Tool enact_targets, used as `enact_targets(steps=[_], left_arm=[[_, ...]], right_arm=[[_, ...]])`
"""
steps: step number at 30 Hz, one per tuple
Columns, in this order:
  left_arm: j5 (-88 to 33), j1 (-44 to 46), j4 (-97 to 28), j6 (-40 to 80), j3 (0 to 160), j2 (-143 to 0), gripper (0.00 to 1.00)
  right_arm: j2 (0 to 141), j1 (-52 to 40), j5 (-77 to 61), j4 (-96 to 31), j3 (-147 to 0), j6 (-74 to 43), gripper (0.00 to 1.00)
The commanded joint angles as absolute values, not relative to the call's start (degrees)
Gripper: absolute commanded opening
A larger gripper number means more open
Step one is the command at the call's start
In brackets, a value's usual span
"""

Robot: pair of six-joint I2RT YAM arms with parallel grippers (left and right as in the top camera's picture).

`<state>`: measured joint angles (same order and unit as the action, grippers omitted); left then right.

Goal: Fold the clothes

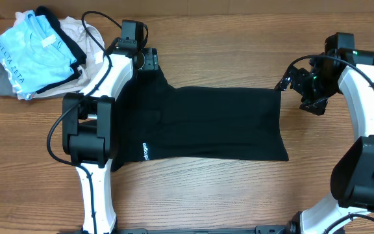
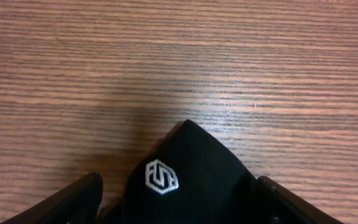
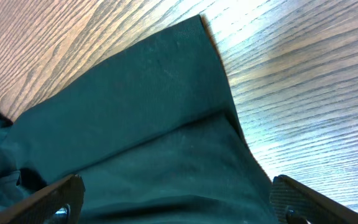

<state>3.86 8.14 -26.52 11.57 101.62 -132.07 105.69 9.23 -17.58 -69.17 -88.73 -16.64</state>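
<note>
The black T-shirt (image 1: 206, 123) lies flat across the middle of the table, folded into a long band, with a small white print (image 1: 143, 151) near its front left edge. My left gripper (image 1: 149, 62) is at the shirt's far left corner. In the left wrist view its fingers (image 2: 179, 180) are spread wide, with a point of black fabric (image 2: 194, 155) bearing a white hexagon logo (image 2: 161, 176) between them. My right gripper (image 1: 289, 84) is at the shirt's far right corner. Its fingers (image 3: 178, 180) are spread wide over the shirt's edge (image 3: 142, 106).
A pile of other garments sits at the far left corner: a light blue shirt with lettering (image 1: 34, 55), a beige piece (image 1: 86, 32) and a grey piece (image 1: 2, 78). The wooden table (image 1: 239, 195) shows in front of the shirt.
</note>
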Motion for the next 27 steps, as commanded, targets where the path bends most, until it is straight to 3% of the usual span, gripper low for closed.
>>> enact_targets(steps=[1,27], left_arm=[[5.13,7.92,-26.06,10.15,102.41,-133.51,0.80],[5.08,7.94,-24.67,8.56,102.39,-135.57,0.80]], right_arm=[[105.12,9.06,-17.19,-69.06,-89.62,-16.29,1.00],[105.56,9.06,-17.19,-67.42,-89.03,-16.49,1.00]])
